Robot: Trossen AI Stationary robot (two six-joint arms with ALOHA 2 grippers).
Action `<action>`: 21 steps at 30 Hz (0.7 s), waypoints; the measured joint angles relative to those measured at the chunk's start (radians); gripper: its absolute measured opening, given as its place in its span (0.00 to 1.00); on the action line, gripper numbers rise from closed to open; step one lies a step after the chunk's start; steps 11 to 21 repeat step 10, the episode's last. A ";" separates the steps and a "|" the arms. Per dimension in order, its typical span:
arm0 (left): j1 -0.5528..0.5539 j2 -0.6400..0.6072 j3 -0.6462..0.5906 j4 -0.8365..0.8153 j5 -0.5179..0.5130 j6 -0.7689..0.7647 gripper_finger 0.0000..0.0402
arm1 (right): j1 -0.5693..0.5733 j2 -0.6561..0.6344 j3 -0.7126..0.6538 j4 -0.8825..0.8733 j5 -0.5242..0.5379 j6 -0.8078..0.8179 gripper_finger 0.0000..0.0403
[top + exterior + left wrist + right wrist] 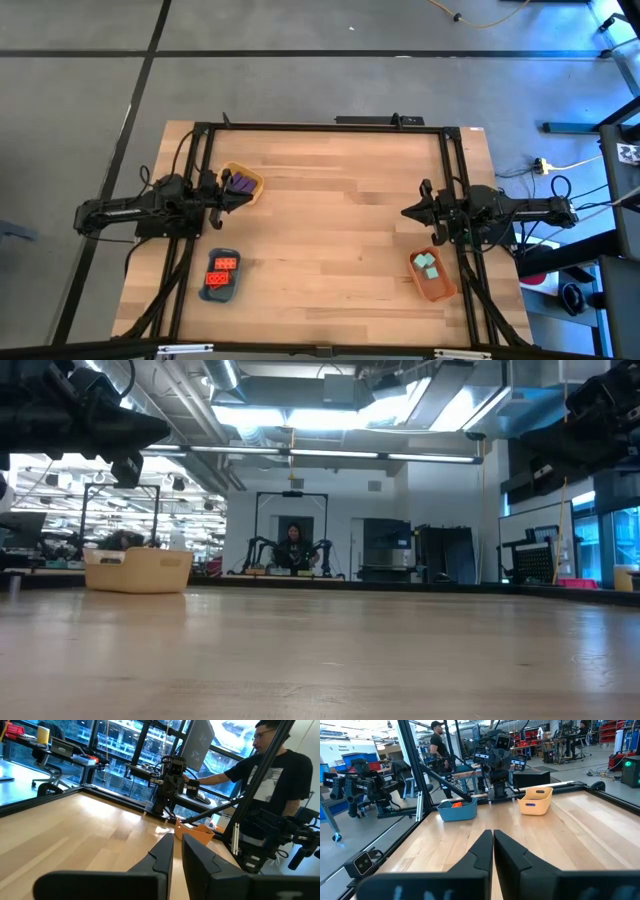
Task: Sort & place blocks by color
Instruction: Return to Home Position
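Pale wooden table (330, 220) holds tiny purple toy bricks (241, 184) in the shallow yellow tray (233, 168) by its left edge, orange-red studded bricks (223, 270) in the blue tray (217, 293), and mint-teal bricks (428, 264) in the orange tray (439, 291) by its right edge. They look light and hard — pinch the flat sides. The left gripper (222, 193) and right gripper (408, 212) hang at those edges, closed on nothing.

Bright, even overhead light covers the surface (330, 200). At surface level, ceiling light strips (330, 420) glare and the arms (70, 410) show as dark silhouettes. Windows (125, 750) lay a pale sheen on the wood near its far edge.
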 joint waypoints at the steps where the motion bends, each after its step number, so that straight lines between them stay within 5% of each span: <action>1: 0.000 0.000 0.000 0.000 0.000 0.000 0.07 | 0.000 0.000 0.000 0.000 0.000 0.000 0.04; 21: 0.000 0.000 0.000 0.000 0.000 0.000 0.03 | 0.000 0.000 0.000 0.000 0.000 0.000 0.04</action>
